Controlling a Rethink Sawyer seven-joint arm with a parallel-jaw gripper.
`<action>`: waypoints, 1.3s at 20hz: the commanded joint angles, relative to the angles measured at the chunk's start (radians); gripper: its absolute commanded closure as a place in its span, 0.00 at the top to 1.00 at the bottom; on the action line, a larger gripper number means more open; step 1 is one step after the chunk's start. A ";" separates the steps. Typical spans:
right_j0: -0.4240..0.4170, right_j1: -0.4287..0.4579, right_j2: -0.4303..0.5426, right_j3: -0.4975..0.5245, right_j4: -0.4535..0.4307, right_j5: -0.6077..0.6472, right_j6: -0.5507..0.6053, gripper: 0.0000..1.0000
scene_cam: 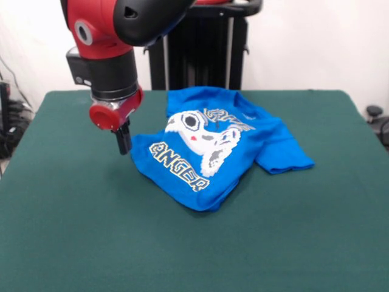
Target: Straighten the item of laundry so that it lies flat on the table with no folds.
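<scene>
The item of laundry, a bright blue T-shirt (216, 149) with a white controller print and yellow-outlined letters, lies crumpled a little behind the middle of the table (91, 231). Its lower part is folded so only "ANGER" of the lower lettering shows. One sleeve sticks out to the right. My gripper (124, 141) hangs from the red arm just left of the shirt's left edge, its black fingers close together near the cloth. I cannot tell whether it touches or grips the fabric.
The dark green table top stretches wide in front of and to both sides of the shirt. A black stand (200, 48) rises behind the table's far edge. Some dark gear sits at the right edge (377, 121).
</scene>
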State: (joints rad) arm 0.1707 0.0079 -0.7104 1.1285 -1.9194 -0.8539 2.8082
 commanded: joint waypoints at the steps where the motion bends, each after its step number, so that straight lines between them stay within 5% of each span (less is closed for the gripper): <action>1: 0.022 0.032 0.173 0.001 0.030 -0.125 0.151 0.00; 14: 0.030 0.066 0.153 -0.008 0.026 -0.154 0.176 0.00; 26: 0.088 0.247 0.065 -0.099 0.011 -0.020 0.298 0.00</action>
State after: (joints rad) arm 0.2221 0.1309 -0.7318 1.1107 -1.9257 -0.9435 2.8084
